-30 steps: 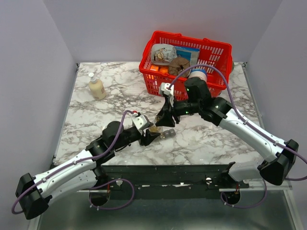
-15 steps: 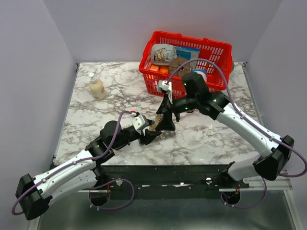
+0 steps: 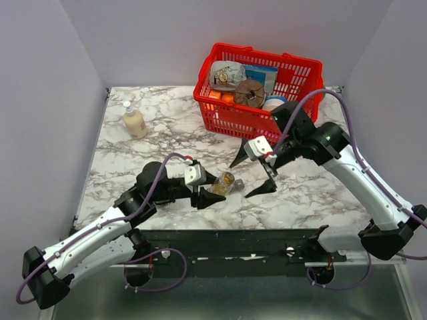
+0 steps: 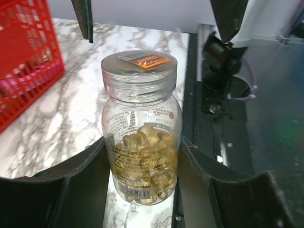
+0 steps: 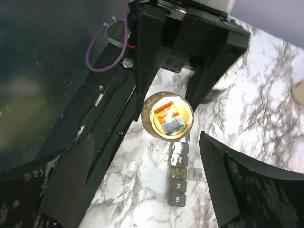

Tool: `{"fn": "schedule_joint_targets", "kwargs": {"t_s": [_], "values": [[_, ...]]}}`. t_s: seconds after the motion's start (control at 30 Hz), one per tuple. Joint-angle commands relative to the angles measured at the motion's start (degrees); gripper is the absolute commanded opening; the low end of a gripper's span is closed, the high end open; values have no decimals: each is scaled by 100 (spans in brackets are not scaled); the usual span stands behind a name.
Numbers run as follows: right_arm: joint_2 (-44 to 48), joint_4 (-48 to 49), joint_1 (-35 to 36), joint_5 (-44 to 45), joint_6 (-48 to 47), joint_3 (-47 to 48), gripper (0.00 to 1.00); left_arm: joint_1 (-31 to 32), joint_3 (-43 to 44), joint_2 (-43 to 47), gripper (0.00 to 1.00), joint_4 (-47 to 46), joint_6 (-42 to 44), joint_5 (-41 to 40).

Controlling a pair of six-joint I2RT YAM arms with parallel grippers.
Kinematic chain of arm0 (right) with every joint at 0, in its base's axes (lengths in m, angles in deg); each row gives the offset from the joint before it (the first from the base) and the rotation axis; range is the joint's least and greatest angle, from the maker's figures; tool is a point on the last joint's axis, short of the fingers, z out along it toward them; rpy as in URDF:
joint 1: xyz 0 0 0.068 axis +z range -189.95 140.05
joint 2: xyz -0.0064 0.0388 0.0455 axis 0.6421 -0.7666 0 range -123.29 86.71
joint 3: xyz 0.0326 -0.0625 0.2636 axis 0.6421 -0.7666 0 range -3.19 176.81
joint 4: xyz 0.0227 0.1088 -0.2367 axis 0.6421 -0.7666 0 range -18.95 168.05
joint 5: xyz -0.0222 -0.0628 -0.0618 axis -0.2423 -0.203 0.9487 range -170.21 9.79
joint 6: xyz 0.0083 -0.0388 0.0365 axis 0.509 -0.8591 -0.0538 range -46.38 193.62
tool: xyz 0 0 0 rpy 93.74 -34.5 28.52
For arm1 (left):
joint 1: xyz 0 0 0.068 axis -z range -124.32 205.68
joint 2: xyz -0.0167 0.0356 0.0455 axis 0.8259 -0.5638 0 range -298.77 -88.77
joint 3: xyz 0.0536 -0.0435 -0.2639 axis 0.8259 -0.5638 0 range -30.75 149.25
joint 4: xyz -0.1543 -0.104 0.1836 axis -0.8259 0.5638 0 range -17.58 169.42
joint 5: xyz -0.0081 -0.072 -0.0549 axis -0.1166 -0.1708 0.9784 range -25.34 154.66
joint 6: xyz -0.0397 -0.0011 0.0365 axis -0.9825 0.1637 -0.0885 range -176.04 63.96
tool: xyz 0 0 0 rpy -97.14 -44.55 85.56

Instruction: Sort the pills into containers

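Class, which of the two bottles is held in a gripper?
The clear pill bottle, clamped by the left gripper; the cream pump bottle stands free, far left.

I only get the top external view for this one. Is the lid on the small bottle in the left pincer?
Observer: Yes, the left wrist view shows the clear cap seated on the bottle.
Reviewer: How full?
Observer: Amber pills fill roughly its lower half.
Reviewer: And the organiser?
Observer: The right wrist view shows the dark grey organiser on the marble beside the bottle, framed by the open right pincer.
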Motion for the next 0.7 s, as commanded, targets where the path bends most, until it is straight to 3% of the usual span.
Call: {"fn": "schedule_joint_targets", "kwargs": {"t_s": [0.0,0.3,0.5,0.53,0.67], "values": [[-108,-1027,117,-651,-1859,86,98,-117,383,-416,0,207,-6,1362],[-233,-467,301,-475,-1062,-89,85,-178,595,-786,0,137,37,1592],[-268,-229,372,-238,-621,-160,62,-213,612,-813,0,67,2,1566],[-268,-176,381,-211,-533,-169,53,-213,612,-804,0,58,-6,1531],[-206,342,407,-36,213,-344,40,-222,578,-672,0,-100,-50,908]]}}
